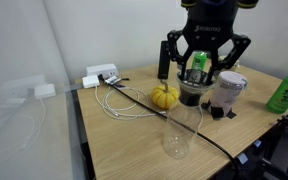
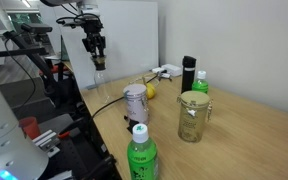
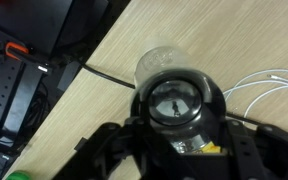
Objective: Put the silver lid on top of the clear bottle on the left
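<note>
Whether the gripper [image 2: 97, 58] jaws clamp anything I cannot tell. In the wrist view a small grey disc, seemingly the lid [image 3: 174, 103], sits between them, directly over the bottle [image 1: 181, 128]. The bottle is clear glass with a round base and stands on a pale wood-grain table [image 1: 124, 150]. Near it are two jars [image 2: 135, 103], two green bottles [image 2: 140, 155] and one yellow gourd [image 1: 164, 95].

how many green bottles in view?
2: one green bottle nearest the camera in an exterior view, another farther back beside the black bottle. More may be hidden behind the arm.
</note>
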Controlling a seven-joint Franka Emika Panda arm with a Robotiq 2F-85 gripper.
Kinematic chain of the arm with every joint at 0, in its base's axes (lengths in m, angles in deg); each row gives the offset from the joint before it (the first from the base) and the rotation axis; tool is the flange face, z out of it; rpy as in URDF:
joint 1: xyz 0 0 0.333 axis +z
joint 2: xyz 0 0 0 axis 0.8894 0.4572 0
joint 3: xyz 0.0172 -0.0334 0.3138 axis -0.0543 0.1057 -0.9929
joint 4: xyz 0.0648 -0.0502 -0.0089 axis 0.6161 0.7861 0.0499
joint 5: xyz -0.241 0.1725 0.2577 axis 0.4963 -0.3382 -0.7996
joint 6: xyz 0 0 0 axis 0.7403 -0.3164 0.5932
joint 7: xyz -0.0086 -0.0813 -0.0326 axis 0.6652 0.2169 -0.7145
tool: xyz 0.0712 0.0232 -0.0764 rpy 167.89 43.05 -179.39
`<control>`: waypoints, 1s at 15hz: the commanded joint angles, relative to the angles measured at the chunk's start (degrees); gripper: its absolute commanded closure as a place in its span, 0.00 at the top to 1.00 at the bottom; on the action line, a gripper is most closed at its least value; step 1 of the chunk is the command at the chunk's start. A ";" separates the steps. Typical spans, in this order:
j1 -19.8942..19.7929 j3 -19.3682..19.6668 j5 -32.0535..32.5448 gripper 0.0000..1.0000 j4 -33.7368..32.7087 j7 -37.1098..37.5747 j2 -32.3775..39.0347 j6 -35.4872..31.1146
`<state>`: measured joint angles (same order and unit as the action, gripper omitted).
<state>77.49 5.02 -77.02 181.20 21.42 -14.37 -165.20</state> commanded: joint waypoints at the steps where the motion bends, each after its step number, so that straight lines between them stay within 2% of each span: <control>1: 0.06 0.53 -0.26 0.86 -0.15 -0.41 0.04 -0.48; 7: -0.07 0.72 0.33 0.89 -1.57 -0.45 -0.34 -0.03; 9: -0.15 0.81 0.37 0.99 -2.47 -0.54 -0.61 0.11; 10: -0.22 0.90 0.32 1.00 -2.86 -0.57 -0.92 0.11; 15: -0.62 1.46 0.14 1.00 -3.78 -0.49 -3.00 0.37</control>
<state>77.22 6.25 -77.00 177.38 21.42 -16.10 -165.18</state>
